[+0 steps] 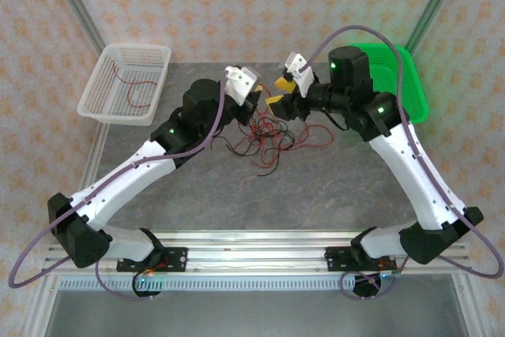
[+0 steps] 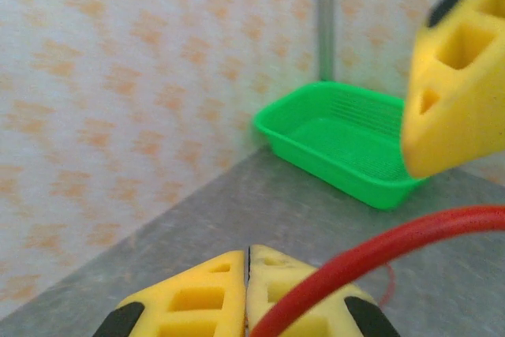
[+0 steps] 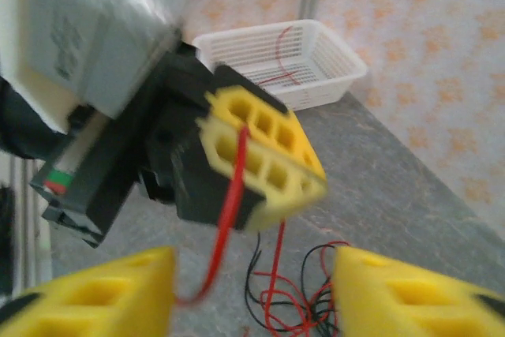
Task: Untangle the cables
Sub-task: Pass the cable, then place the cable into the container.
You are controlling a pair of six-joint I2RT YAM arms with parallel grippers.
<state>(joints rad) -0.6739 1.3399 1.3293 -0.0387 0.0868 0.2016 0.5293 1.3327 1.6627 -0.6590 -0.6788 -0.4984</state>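
Your left gripper (image 3: 260, 162) is clenching on a red cable (image 3: 229, 219) raised above the tangle of red and black cables (image 1: 264, 136) lying on the table (image 1: 316, 187) between the arms. Your right gripper (image 3: 260, 290) is gaping, released. One red wire (image 1: 130, 92) is resting in the white basket (image 1: 95, 84), so most of the untangling is likely still waiting. The label (image 3: 67, 25) on the left wrist is blurring past reading.

Grey table (image 1: 316, 195) carries white basket (image 1: 99, 76), green basket (image 1: 417, 88), tangled cables (image 1: 267, 135).
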